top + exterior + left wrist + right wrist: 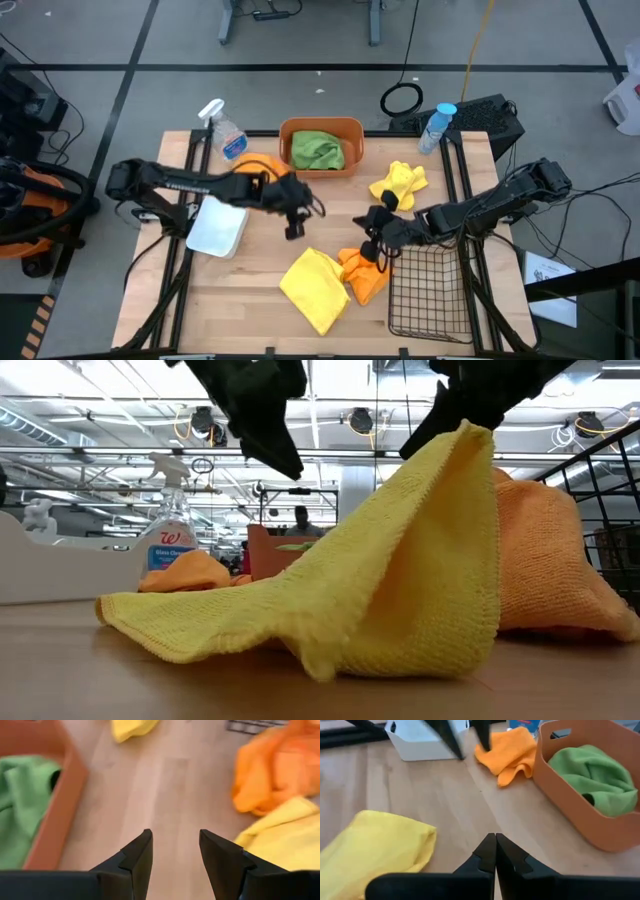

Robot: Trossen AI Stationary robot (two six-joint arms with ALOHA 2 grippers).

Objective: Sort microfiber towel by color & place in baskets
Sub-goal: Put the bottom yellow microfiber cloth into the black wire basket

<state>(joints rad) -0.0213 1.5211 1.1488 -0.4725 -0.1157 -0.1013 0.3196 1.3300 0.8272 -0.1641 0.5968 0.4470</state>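
Observation:
My left gripper (293, 228) (175, 837) hangs open over bare table between the orange tub (352, 130) and the near yellow towel (315, 288). That tub holds a green towel (318, 150) (592, 772). My right gripper (371, 250) (495, 836) is shut with nothing between its fingers, hovering by the orange towel (362, 275) that lies against the black wire basket (430, 295). A second orange towel (255, 163) (507, 752) lies by the white bin (217, 228). Another yellow towel (398, 183) lies at the far right.
A spray bottle and a water bottle stand at the table's far edge, either side of the orange tub. A black box (487, 115) sits at the far right corner. Bare wood (330, 215) lies between the two grippers.

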